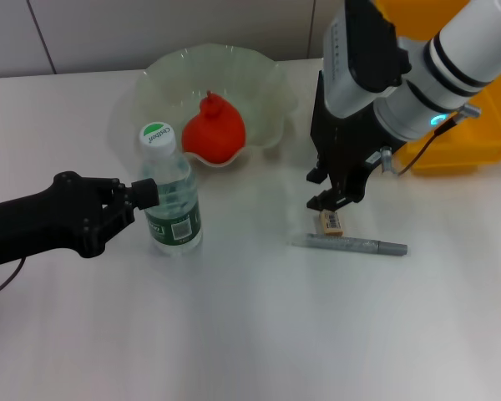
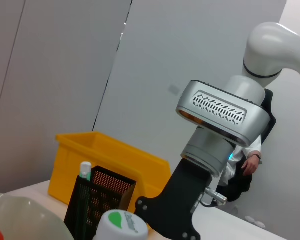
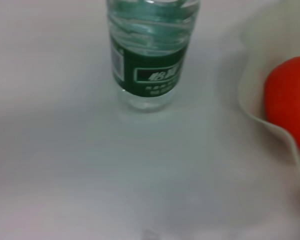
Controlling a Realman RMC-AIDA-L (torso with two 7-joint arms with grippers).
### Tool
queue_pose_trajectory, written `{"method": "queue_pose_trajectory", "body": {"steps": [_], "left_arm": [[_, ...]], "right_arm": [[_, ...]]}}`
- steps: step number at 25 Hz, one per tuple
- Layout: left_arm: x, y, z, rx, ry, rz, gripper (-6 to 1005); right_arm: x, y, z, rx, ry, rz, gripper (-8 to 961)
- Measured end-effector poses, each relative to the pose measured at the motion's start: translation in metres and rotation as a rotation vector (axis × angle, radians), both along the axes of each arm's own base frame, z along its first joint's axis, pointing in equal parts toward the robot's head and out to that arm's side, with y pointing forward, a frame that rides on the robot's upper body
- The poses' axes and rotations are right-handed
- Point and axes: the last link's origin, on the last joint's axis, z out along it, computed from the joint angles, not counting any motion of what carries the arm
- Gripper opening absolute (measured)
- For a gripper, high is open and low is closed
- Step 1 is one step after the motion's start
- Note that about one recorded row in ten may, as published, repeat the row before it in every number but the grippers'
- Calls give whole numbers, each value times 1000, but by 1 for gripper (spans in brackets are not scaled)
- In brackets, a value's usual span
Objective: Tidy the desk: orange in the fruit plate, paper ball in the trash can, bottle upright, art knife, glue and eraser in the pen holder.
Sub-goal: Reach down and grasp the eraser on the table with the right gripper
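Observation:
The water bottle (image 1: 174, 205) with a green label and white cap stands upright on the white table. My left gripper (image 1: 147, 194) is shut beside it near its neck. The bottle also shows in the right wrist view (image 3: 150, 55), and its cap shows in the left wrist view (image 2: 121, 225). The orange (image 1: 215, 132) lies in the clear fruit plate (image 1: 263, 79). My right gripper (image 1: 330, 197) hangs open just above the small eraser (image 1: 331, 222). The grey art knife (image 1: 351, 245) lies in front of the eraser. The glue (image 2: 85, 171) stands in the black mesh pen holder (image 2: 97, 202). The paper ball is out of view.
A yellow bin (image 1: 472, 138) stands at the far right behind my right arm and also shows in the left wrist view (image 2: 115, 155). The fruit plate's rim (image 3: 255, 105) and the orange (image 3: 290, 100) show in the right wrist view.

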Motion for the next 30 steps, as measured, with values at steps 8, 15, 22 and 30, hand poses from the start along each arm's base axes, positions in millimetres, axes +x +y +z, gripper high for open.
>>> {"method": "queue_pose_trajectory", "body": {"steps": [8,15,22,30], "left_arm": [[-4,-2,-1,2,4,5,-1],[-5,-2,-2,2,5,6,-1],[-5,-3,-2,1,4,6,-1],[-6,-4,-2,-4,5,7,-1]], "right_arm": [[-3,-7,4,-15,13,-66,409],[1,-12,4,-19,17,-107,408],[6,-16,4,-26,22,-142,407],[12,-19,4,-22,23,-169,407]]}}
